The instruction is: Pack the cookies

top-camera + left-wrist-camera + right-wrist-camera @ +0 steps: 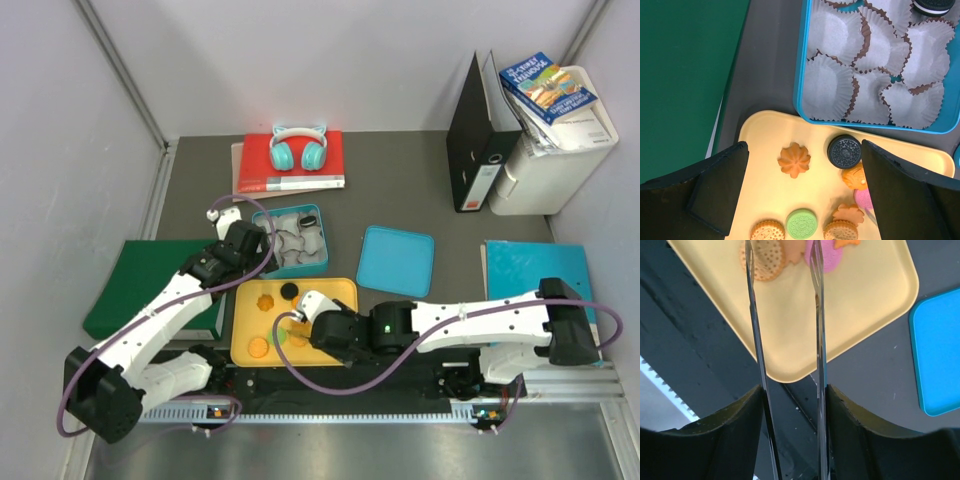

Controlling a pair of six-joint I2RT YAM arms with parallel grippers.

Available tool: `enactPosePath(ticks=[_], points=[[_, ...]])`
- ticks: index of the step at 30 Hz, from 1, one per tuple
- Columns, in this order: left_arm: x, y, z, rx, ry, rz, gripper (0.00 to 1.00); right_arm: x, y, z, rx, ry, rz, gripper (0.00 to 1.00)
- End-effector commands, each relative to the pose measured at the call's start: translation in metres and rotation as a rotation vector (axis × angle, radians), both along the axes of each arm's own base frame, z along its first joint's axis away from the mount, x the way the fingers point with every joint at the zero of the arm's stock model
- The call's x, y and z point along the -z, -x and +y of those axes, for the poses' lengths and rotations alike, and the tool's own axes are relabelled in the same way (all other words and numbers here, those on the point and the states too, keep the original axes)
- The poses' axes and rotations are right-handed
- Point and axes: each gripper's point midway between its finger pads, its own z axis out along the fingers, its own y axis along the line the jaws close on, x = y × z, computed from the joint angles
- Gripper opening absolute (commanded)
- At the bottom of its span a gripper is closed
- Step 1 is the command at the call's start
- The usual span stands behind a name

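- My right fingers are pressed onto a pair of tweezers. The blades stand apart, their tips over a tan cookie, with a pink cookie just at 3 o'clock of it.
- My left fingers are spread wide and hold nothing. They hover above the yellow tray.
- I judge the step to be picking up that tan cookie. I would lower the blades until they straddle its rim, squeeze lightly, lift straight up, then carry it toward 12 o'clock to an unfilled cup. I would keep my left arm out of that path.
- Cookies on the tray, counted from the left wrist view: one black, three orange including the scalloped one, two tan, one pink, one green.
- One more black cookie already sits in the blue tin, at 12 o'clock of the tray.
- At least seven paper cups fill the tin. They overlap, so I cannot give an exact count.
- One blue lid lies on the bench, at 2 o'clock of the tray.
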Motion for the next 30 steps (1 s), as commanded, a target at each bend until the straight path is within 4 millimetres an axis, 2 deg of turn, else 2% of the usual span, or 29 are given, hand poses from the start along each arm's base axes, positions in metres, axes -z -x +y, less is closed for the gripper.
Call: enactPosePath(ticks=[1, 9, 16, 23, 30], points=[[-0.006, -0.001, -0.002, 0.000, 0.032, -0.031, 0.98, -0.027, 0.013, 0.021, -0.017, -0.067, -0.012, 0.51], [-0.002, 0.007, -0.002, 0.005, 0.057, -0.032, 0.98, -0.017, 0.034, 0.020, -0.031, -0.031, -0.002, 0.52], [0.000, 0.007, -0.002, 0.005, 0.057, -0.029, 0.98, -0.006, 0.043, 0.018, -0.026, 0.023, -0.017, 0.52], [0.004, 0.007, -0.004, 0.010, 0.061, -0.020, 0.98, 0.010, 0.039, 0.014, 0.007, 0.083, -0.039, 0.51], [0.003, 0.006, -0.004, 0.009, 0.057, -0.023, 0.98, 0.012, 0.021, 0.010, 0.049, 0.133, -0.123, 0.48]])
